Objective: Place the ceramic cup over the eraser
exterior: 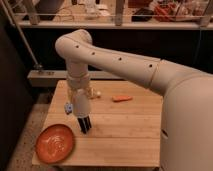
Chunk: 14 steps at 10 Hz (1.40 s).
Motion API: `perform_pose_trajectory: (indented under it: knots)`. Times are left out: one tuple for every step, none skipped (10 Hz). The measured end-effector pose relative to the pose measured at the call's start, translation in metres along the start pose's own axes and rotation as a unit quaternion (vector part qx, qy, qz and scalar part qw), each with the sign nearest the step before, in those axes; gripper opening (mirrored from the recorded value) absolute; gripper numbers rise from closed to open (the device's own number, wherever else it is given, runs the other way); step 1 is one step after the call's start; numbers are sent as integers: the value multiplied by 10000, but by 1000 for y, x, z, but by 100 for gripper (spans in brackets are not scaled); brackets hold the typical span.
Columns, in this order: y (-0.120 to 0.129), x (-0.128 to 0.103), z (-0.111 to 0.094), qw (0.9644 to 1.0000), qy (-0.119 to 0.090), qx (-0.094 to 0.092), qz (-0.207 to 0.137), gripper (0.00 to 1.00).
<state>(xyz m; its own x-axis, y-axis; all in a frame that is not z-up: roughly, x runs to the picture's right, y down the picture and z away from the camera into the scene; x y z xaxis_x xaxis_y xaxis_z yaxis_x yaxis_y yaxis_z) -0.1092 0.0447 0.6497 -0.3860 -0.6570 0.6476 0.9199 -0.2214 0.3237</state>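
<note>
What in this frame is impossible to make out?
Camera view:
1. Hand, high over the table's left half: where it ends and the cup begins cannot be told.
2. Eraser: top hidden by the cup; contact unclear.
3. Blue piece: mostly behind the cup.
4. Table: right edge covered by the robot's body.

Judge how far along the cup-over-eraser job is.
Done: the hand grips the cup, clear of the table. In hand: the cup hangs well above the eraser. Left: lowering it until the eraser, visible below it, is covered.
</note>
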Motion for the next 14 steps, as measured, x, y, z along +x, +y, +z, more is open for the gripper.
perform_pose_trajectory:
  knots:
    - [-2, 0, 0, 10000, 0, -1, -17, 7]
    - [-2, 2, 3, 10000, -19, 8, -38, 7]
    - [-6, 4, 6, 9999, -38, 15, -98, 7]
    - [-7, 3, 12, 9999, -81, -1, -143, 7]
    - [-7, 3, 15, 9998, -88, 5, -162, 7]
    - [-8, 3, 18, 9998, -98, 9, -188, 7]
    - [-9, 3, 19, 9997, -105, 13, -211, 7]
    - [-12, 4, 21, 9996, -117, 16, -251, 7]
    - [-13, 3, 26, 9995, -134, 20, -286, 7]
    - [-13, 2, 29, 9994, -147, 20, -307, 7]
    - [-13, 2, 32, 9993, -154, 25, -330, 7]
    - [-14, 2, 34, 9992, -159, 31, -354, 7]
    - [-15, 2, 38, 9991, -166, 36, -387, 7]
    - [-15, 1, 40, 9991, -169, 35, -397, 7]
